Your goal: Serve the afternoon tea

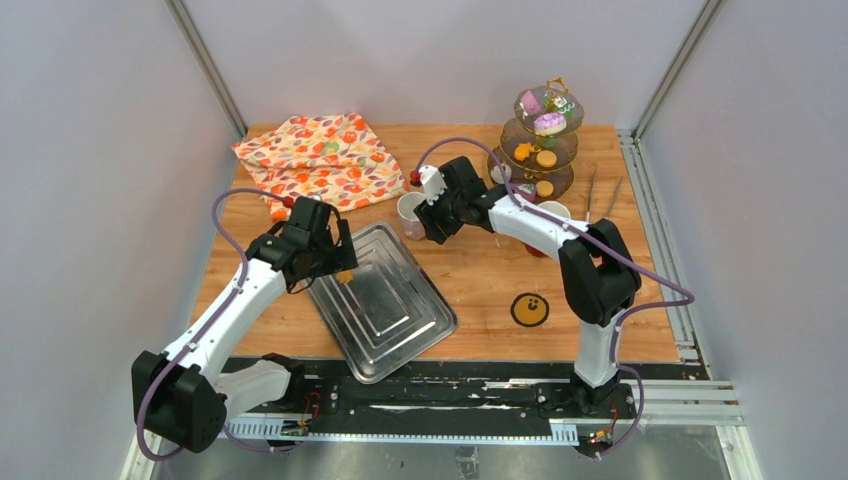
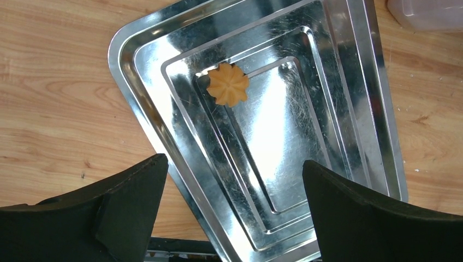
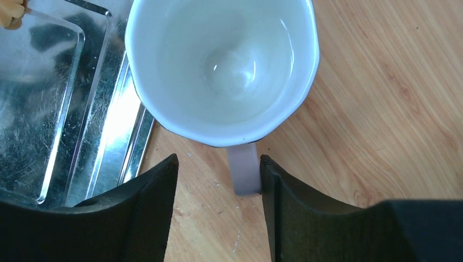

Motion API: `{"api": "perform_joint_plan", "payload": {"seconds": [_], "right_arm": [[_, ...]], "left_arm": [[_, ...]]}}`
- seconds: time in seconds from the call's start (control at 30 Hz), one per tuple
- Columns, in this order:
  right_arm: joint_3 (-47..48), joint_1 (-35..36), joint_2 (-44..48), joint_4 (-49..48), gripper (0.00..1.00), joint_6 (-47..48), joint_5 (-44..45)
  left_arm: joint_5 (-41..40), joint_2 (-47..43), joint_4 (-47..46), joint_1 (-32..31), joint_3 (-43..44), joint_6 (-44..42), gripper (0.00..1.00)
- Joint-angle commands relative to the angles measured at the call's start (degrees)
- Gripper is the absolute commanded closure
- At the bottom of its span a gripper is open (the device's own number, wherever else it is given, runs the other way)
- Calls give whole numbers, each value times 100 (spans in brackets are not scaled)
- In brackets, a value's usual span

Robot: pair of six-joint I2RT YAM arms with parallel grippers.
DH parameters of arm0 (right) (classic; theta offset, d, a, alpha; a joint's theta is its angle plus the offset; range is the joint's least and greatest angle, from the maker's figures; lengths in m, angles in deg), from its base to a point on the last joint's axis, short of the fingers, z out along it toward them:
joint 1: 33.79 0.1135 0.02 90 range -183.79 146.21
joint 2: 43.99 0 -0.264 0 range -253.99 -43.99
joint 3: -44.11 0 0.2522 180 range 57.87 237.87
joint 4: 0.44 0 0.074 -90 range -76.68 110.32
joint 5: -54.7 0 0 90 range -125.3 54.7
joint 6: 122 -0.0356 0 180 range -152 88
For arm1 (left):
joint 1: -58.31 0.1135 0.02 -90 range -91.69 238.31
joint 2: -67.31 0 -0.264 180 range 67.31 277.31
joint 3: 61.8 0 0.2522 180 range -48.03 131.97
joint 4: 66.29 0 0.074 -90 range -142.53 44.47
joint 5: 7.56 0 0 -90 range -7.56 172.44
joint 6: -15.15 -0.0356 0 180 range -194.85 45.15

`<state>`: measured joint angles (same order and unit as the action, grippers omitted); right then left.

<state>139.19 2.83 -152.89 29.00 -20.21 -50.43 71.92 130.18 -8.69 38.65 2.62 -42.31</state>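
White-lined mug point(image 3: 224, 65), handle point(image 3: 243, 170) between open right jaws; left jaws open near orange flower-shaped cookie point(image 2: 228, 84).

Top view: left hand point(image 1: 322, 250) covers a little of the orange cookie point(image 1: 344, 277); most of it shows on the tray point(image 1: 400, 330). Right arm point(image 1: 530, 225) crosses the second mug point(image 1: 555, 209), so only part of its rim is seen. Red thing point(image 1: 537, 251) under that forearm, cannot tell what. Pastries point(image 1: 548, 122) on the tiered stand point(image 1: 571, 153) too small to name singly.

Left wrist view: tray's near corner cut by the bottom edge; first mug point(image 2: 426, 13) clipped at the top right corner.

Right wrist view: first mug's far rim runs past the top edge; orange cookie clipped at the top left corner.
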Motion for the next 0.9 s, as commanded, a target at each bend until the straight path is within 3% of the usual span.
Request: {"api": "perform_joint_plan", "payload": {"seconds": [0.0, 0.27, 0.4, 0.53, 0.67, 0.87], "right_arm": [[-25, -94, -185, -313, 48, 64, -78], [60, -85, -413, -419, 75, -19, 61], [250, -85, -161, -17, 99, -274, 332], [79, -47, 710, 306, 99, -1007, 1056], [-772, 54, 2067, 358, 99, -1622, 1647], [-2024, 558, 3895, 1330, 99, -2408, 2949]], "left_arm": [[19, -82, 36, 31, 87, -45, 2], [125, -72, -68, 25, 92, -50, 2], [147, -10, -87, 25, 135, -76, 2], [168, 115, -177, 24, 191, -104, 2], [202, 272, -283, 25, 262, -131, 2], [392, 540, -514, 24, 336, -142, 2]]}}
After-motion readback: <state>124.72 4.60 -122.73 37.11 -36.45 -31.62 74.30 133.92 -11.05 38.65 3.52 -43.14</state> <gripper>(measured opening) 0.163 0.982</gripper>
